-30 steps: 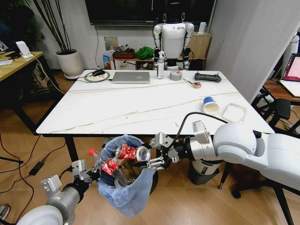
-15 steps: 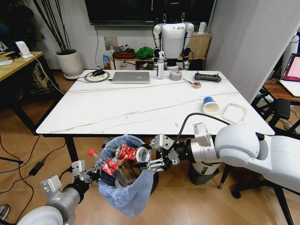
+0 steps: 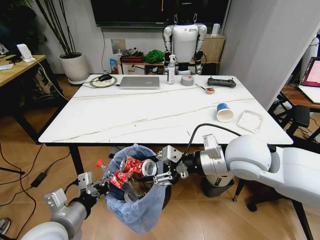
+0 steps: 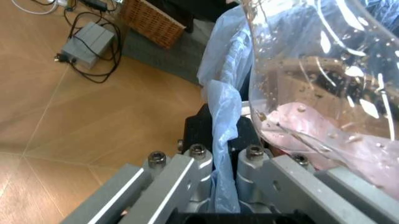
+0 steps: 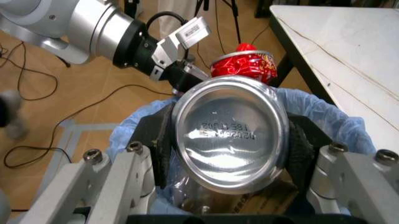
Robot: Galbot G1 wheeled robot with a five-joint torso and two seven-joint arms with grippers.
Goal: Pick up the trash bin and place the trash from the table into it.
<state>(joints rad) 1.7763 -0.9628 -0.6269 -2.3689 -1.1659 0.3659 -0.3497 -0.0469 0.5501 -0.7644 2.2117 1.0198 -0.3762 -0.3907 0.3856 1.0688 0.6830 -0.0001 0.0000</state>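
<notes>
Can drop step: right claw (image 3: 161, 173) clamped on red can (image 3: 136, 165) over the trash bin (image 3: 134, 200).
Left claw (image 3: 96, 186) pinches the bin's rim at 9 o'clock; next, just let go.

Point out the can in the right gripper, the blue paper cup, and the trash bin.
can (image 5: 229, 133): right wrist view, on its silver base.
blue paper cup (image 3: 224, 113): head view, on its side wall.
trash bin (image 3: 131, 212): head view, on its blue liner.

The table (image 3: 150, 117) fills mid-frame; a blue paper cup (image 3: 224, 112) lies at right, with a laptop (image 3: 139, 82) and tape roll (image 3: 187, 80) toward the top.
</notes>
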